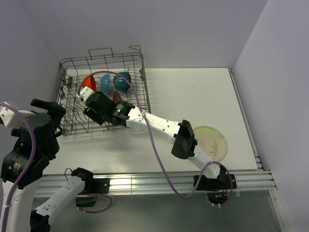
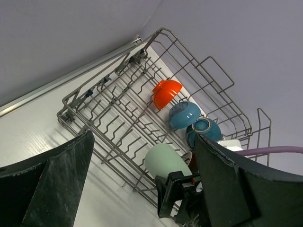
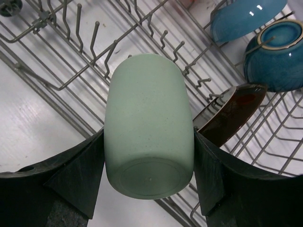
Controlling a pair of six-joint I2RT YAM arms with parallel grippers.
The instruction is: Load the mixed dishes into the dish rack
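Pale green cup (image 3: 147, 104): pinched across its belly by right pincer (image 3: 148, 156), base toward the wrist, mouth toward the tines of dish rack (image 1: 64, 92), just beside red floral-patterned bowl (image 3: 229, 113) standing on edge. Looks like glazed ceramic: stiff, smooth, likely slippery and easy to chip on wire. Best held as now, on the widest part of the wall, and lowered gently. Racked along the far row: orange bowl (image 2: 166, 92), small blue bowl (image 2: 183, 115), teal bowl (image 2: 203, 130). Lying on the desk (image 1: 193, 96) near the right arm's base: large cream plate (image 1: 212, 142), flat, probably needing an edge grip. Left pincer (image 2: 142, 137): spread wide, empty, off the rack's near-left side.
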